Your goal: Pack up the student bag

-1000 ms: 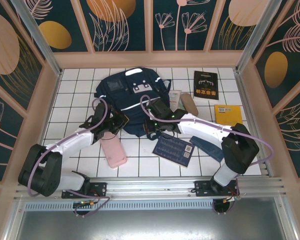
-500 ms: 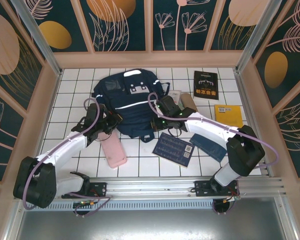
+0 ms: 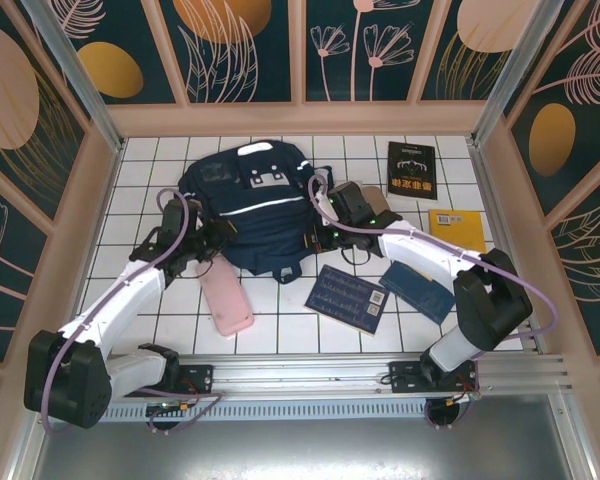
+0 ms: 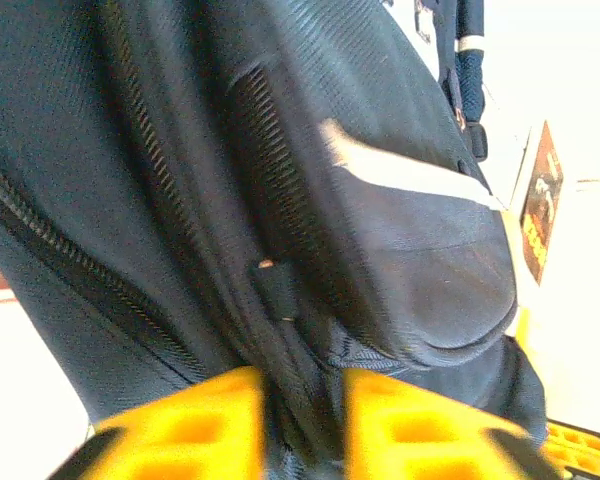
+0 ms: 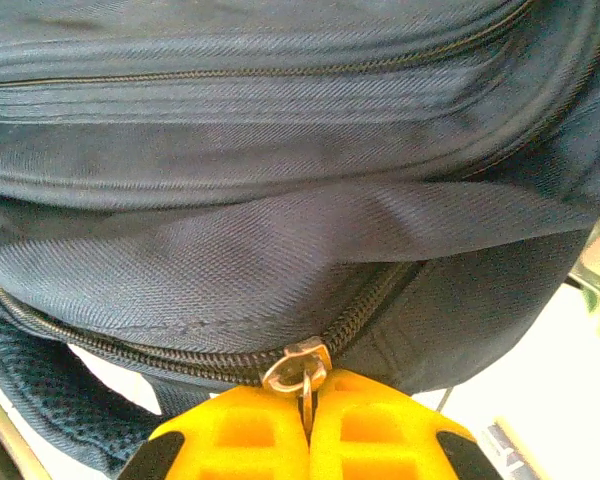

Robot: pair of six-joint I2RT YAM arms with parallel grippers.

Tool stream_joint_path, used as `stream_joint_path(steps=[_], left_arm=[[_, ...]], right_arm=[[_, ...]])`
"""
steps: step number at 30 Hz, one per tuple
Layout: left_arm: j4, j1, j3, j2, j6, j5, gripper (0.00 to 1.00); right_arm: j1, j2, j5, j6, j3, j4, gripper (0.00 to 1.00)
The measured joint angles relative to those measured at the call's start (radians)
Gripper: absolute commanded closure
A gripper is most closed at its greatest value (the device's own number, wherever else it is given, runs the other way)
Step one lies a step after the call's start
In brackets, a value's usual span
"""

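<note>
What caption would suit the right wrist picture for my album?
Right gripper pinches the zipper pull of the navy student bag.

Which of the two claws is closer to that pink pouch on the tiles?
The left gripper. It sits at the student bag's left edge, just beyond the pink pouch's far end; the right gripper is across the bag, pinching a zipper pull.

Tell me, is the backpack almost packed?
Not yet. Nothing looks packed: the pink pouch and yellow book lie outside the student bag. The right gripper pinches its zipper pull; the left gripper straddles its fabric. Unzipping and filling remain.
</note>
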Motion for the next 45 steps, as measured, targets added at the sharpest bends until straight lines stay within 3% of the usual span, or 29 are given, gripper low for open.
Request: stream_joint_path(steps=[3,5,12,17,24,29,38,41,45], left_arm=[[-0.070,0.010,0.088,0.008,0.051,-0.027,0.29],[-0.106,0.013,0.135,-0.007,0.066,-0.046,0.25],[-0.207,0.011,0.171,-0.069,0.021,0.001,0.24],[-0.222,-0.031,0.106,-0.081,-0.082,0.063,0.24],[-0.186,-0.158,0.058,-0.080,-0.232,0.117,0.24],[-0.143,-0.168,0.046,-0.071,-0.278,0.116,0.25],[-0.017,-0.169,-0.039,0.027,-0.336,0.101,0.41],[0.015,-0.170,-0.048,0.064,-0.353,0.087,0.53],[0.040,-0.170,-0.051,0.110,-0.360,0.066,0.75]], right_arm=[[0.035,0.000,0.008,0.053,0.000,0.013,1.00],[0.074,0.000,0.022,0.095,0.000,0.024,1.00],[0.204,0.000,0.058,0.212,0.001,0.077,1.00],[0.226,0.008,0.086,0.259,0.001,0.131,1.00],[0.257,0.062,0.115,0.266,0.021,0.150,1.00],[0.261,0.063,0.119,0.266,0.021,0.158,1.00],[0.286,0.062,0.161,0.257,-0.008,0.179,1.00],[0.301,0.061,0.188,0.250,-0.027,0.189,1.00],[0.309,0.051,0.214,0.249,-0.072,0.233,1.00]])
